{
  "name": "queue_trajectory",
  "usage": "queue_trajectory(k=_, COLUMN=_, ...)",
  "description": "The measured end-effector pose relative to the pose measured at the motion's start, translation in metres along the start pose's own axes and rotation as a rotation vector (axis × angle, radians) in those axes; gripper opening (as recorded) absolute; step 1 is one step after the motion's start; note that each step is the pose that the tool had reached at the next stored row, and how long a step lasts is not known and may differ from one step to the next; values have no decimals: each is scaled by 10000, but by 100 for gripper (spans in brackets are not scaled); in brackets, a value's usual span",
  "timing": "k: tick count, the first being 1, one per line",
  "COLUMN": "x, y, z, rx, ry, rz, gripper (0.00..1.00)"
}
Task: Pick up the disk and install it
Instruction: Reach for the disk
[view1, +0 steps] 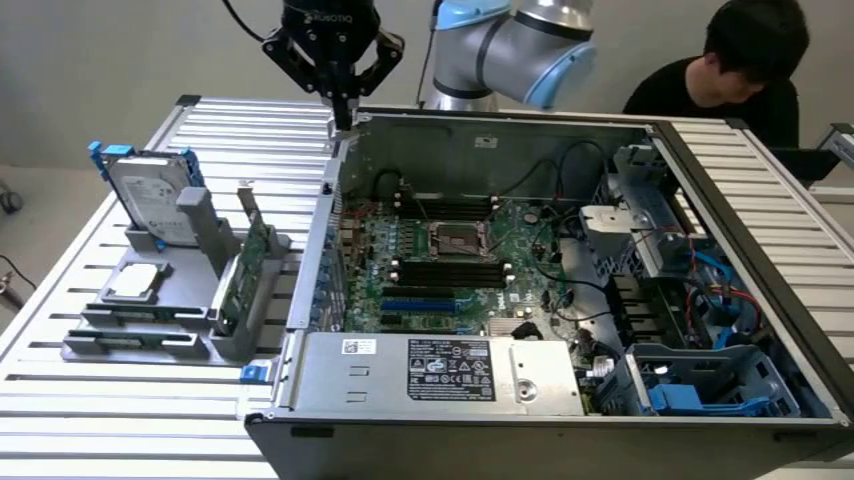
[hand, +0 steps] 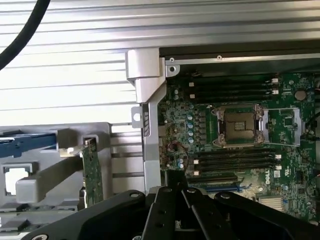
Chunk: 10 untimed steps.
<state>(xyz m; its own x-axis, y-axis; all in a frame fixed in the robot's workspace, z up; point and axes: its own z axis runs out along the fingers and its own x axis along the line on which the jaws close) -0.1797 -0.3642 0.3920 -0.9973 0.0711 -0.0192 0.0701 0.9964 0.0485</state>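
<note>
While a person in a black top (view1: 721, 60) leans at the far side, an open grey metal computer case (view1: 467, 150) with a green motherboard (view1: 454, 285) sits on the slatted metal table (view1: 80, 400). White DELL lettering (hand: 266, 175) marks the motherboard; the black power-supply label (view1: 451, 368) is unreadable. The black claw (view1: 344, 118), shut and empty, hangs over the case's far corner on the exterior view's left. The flat silver-grey metal disk (view1: 144, 190) with blue rails stands upright in a grey plastic rack (view1: 200, 340), well apart from the claw, beside a thin green circuit card (view1: 240, 275) and a small square silver chip (view1: 134, 283).
</note>
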Motion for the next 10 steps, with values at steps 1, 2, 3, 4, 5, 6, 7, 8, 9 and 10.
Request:
queue_trajectory(k=1, x=44, y=7, z=-1, rx=1, ry=0, rz=1, gripper=11)
queue_trajectory(k=2, x=92, y=18, z=-1, rx=-1, ry=0, rz=2, gripper=11)
queue_trajectory(k=3, x=140, y=32, z=-1, rx=0, ry=1, rz=0, gripper=11)
queue_trajectory(k=4, x=185, y=40, z=-1, rx=0, ry=0, rz=1, gripper=11)
queue_trajectory(k=5, x=230, y=48, z=-2, rx=0, ry=0, rz=2, gripper=11)
queue_trajectory(k=6, x=267, y=56, z=-1, rx=-2, ry=0, rz=0, gripper=11)
queue_trajectory(k=7, x=294, y=59, z=-1, rx=-9, ry=-1, rz=1, gripper=11)
queue_trajectory(k=8, x=319, y=59, z=-2, rx=-18, ry=4, rz=1, gripper=11)
queue_trajectory(k=9, x=349, y=61, z=-2, rx=-23, ry=9, rz=3, gripper=11)
queue_trajectory(k=10, x=392, y=63, z=-3, rx=-25, ry=14, rz=3, gripper=11)
